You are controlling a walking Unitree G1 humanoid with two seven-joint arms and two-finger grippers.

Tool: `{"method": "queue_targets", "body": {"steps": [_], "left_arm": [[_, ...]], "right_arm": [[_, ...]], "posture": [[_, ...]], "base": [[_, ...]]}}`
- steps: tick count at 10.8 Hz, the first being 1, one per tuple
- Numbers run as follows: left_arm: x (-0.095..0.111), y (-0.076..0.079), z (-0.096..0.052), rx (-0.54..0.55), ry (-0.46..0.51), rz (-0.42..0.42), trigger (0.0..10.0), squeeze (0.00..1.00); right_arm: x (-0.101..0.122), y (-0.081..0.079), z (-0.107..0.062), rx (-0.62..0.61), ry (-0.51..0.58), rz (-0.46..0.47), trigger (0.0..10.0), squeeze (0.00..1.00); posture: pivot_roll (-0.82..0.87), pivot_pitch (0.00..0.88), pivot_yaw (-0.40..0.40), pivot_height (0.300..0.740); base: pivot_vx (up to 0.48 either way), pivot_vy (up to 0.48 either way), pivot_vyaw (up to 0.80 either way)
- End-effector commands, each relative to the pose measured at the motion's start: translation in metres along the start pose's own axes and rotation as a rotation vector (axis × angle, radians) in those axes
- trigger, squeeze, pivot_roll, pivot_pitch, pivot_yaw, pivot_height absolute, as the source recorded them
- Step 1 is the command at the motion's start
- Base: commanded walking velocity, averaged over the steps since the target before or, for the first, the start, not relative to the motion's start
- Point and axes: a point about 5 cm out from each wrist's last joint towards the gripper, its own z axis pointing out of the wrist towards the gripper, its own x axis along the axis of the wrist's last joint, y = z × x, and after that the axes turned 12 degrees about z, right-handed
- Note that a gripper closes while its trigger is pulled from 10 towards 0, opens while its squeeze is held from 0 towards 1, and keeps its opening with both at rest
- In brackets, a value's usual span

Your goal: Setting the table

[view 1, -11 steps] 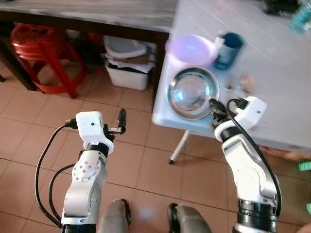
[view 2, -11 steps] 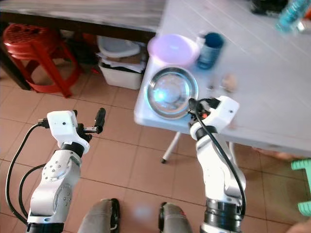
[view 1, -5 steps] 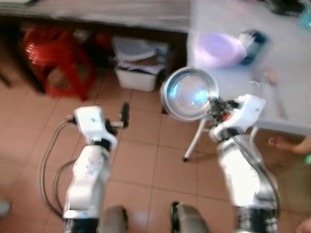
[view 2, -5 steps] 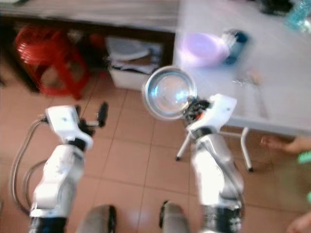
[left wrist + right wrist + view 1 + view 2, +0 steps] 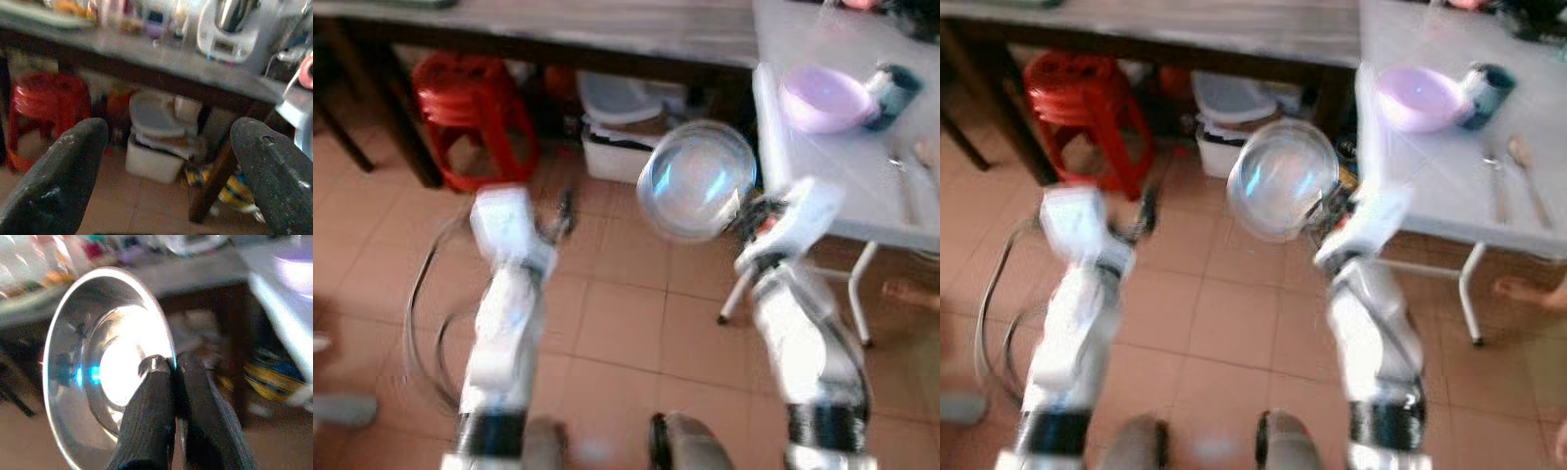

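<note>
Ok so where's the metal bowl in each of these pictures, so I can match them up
Left eye view: the metal bowl is up at centre, over the tiled floor, left of the white table, its rim held by the right gripper.
Right eye view: the bowl sits at upper centre, same grip.
Left wrist view: a steel edge at the right border may be the bowl; I can't tell.
Right wrist view: the bowl is left of centre, rim pinched.
Shared landmark: the red stool.
</note>
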Motion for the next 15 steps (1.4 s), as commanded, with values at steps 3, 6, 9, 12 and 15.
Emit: {"method": "queue_targets", "body": {"steps": [3,6,9,12,15], "left_arm": [[-0.025,0.002,-0.025,-0.066,-0.095,0.058,10.0,0.00],[-0.019,0.003,-0.013,-0.060,-0.069,0.036,10.0,0.00],[-0.019,-0.009,-0.020,-0.035,-0.072,0.058,10.0,0.00],[-0.022,-0.002,-0.028,-0.074,-0.090,0.044,10.0,0.00],[-0.019,-0.001,-0.032,-0.091,-0.087,0.019,10.0,0.00]], "right_arm": [[-0.015,0.006,-0.008,-0.012,-0.029,-0.057,10.0,0.00],[-0.020,-0.002,-0.003,0.006,-0.043,-0.033,10.0,0.00],[-0.022,0.000,-0.007,0.002,-0.049,-0.049,10.0,0.00],[-0.023,0.007,-0.014,-0.036,-0.049,-0.049,10.0,0.00],[-0.024,0.004,-0.017,-0.032,-0.054,-0.046,10.0,0.00]], "posture": [[-0.03,0.147,-0.011,0.740],[-0.01,0.155,-0.020,0.740],[-0.01,0.174,-0.019,0.740],[-0.02,0.189,-0.007,0.740],[-0.02,0.211,-0.007,0.740]], "base": [[0.282,0.071,0.00],[0.470,0.000,0.00],[0.480,0.000,0.00],[0.480,0.000,0.00],[0.480,0.000,0.00]]}}
